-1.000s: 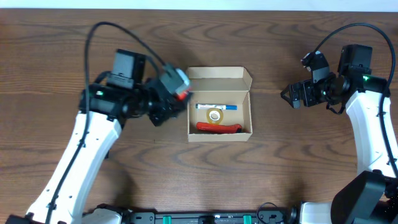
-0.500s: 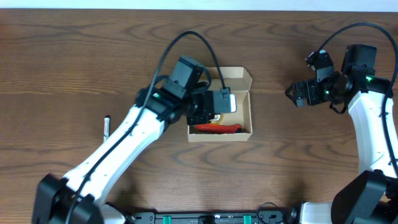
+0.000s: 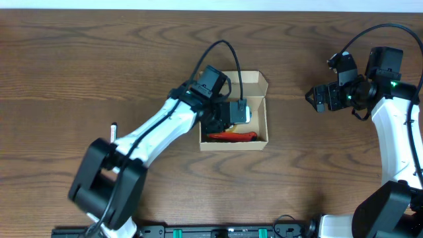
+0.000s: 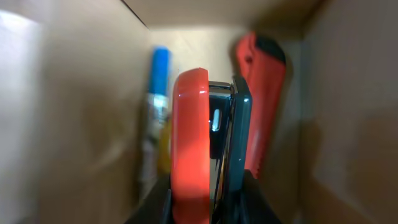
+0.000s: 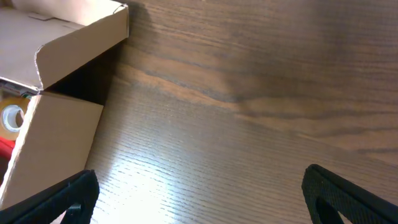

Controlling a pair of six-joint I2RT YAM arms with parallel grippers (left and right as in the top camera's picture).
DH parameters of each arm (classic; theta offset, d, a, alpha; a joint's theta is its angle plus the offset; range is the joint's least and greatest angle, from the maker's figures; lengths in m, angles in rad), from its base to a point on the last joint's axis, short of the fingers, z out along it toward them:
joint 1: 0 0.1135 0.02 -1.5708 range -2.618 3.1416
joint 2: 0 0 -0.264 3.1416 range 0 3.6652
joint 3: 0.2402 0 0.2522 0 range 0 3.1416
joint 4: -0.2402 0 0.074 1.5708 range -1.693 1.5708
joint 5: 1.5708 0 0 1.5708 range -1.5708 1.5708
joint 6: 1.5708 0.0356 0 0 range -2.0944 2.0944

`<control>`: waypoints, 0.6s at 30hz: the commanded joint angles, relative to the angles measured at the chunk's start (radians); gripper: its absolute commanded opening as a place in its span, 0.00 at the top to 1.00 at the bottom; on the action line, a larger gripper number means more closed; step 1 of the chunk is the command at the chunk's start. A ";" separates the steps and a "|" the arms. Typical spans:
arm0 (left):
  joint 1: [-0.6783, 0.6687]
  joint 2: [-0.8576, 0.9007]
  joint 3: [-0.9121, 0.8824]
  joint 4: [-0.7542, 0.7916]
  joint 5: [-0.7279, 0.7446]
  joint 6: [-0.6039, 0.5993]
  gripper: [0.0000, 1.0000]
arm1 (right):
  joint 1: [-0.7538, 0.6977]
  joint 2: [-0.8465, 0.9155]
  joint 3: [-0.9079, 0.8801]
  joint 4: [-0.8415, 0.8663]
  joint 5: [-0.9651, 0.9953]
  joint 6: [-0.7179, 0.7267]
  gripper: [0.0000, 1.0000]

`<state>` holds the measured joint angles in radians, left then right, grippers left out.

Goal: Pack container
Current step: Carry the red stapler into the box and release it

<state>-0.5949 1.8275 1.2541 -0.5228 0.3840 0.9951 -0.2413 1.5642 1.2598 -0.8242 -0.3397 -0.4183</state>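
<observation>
The left gripper [image 4: 208, 204] is gripping a red and black object [image 4: 202, 143]. Its two fingers are closed on the lower end of it, one on each side. It may be a small stapler, but the left wrist view is too close and too blurred for me to be sure. The gripper is standing inside the container [image 3: 232, 145], which is sitting open in the middle of the table [image 3: 79, 53] with its flap lid folded back on the far side.

Around the held object other things are lying in the box. A marker with a blue cap [image 4: 159, 87] is on one side along the wall, and a red tool [image 4: 266, 87] is on the other side. In the right wrist view a roll of tape [image 5: 11, 116] is also showing inside.

The right gripper [image 3: 316, 99] is hanging over bare table, well to the right of the box. Its fingers are spread wide with nothing between them.

I judge that the step in hand is the placing of this object into the box. The next move is calling for a careful release in the gap between the marker and the red tool, then a straight lift out so that the fingers are not catching the walls. After that the lid is waiting to be closed.
</observation>
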 commanded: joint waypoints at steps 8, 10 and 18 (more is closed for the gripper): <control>-0.001 0.049 -0.001 -0.020 0.000 -0.036 0.53 | -0.009 0.003 -0.005 0.002 -0.001 0.018 0.01; -0.001 0.049 -0.001 -0.022 0.001 -0.057 0.52 | -0.009 0.003 -0.005 0.002 -0.001 0.022 0.01; -0.001 -0.007 0.015 -0.024 0.001 -0.133 0.41 | -0.009 0.003 -0.005 -0.003 -0.002 0.023 0.01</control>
<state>-0.5949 1.8751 1.2533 -0.5426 0.3813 0.9081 -0.2413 1.5642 1.2598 -0.8253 -0.3397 -0.4088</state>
